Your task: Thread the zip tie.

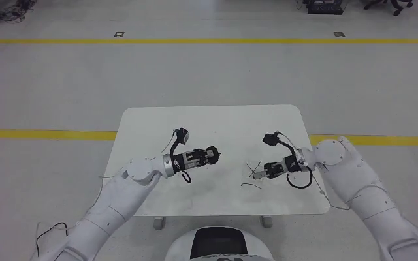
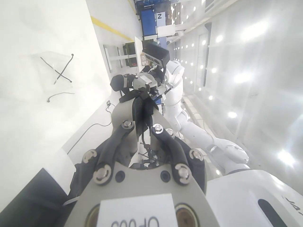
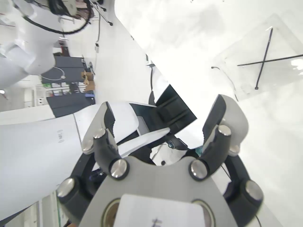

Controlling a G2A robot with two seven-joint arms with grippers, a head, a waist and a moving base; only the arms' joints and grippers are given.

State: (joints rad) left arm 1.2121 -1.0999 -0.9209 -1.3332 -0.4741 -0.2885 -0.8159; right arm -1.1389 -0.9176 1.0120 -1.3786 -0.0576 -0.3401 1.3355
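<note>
Top view: crossed zip ties [image 1: 253,168] lie right of centre on the table [image 1: 196,124], just beside the right gripper [image 1: 259,175]; left gripper [image 1: 217,154] sits apart, mid-frame.
Left wrist view: jaws pinched on a black object that sticks out past the fingertips.
Right wrist view: jaws spread, empty.
Tie pick-up looks not yet begun; the next move calls for lowering onto one tie.

the table [image 1: 150,124] top looks like smooth white laminate with a soft sheen. right of centre in the top view, the 3 zip ties [image 1: 254,168] are thin black plastic, 2 of them crossed on a clear, glossy plastic sheet [image 3: 248,45] that catches glare. the right gripper [image 3: 163,107] has satin grey metal plates, polished steel pins and matt black links; the left gripper [image 2: 142,100] is alike, its pads [image 2: 140,112] dark and ribbed. the floor [image 1: 209,72] is a pale glossy coating with yellow painted lines.
</note>
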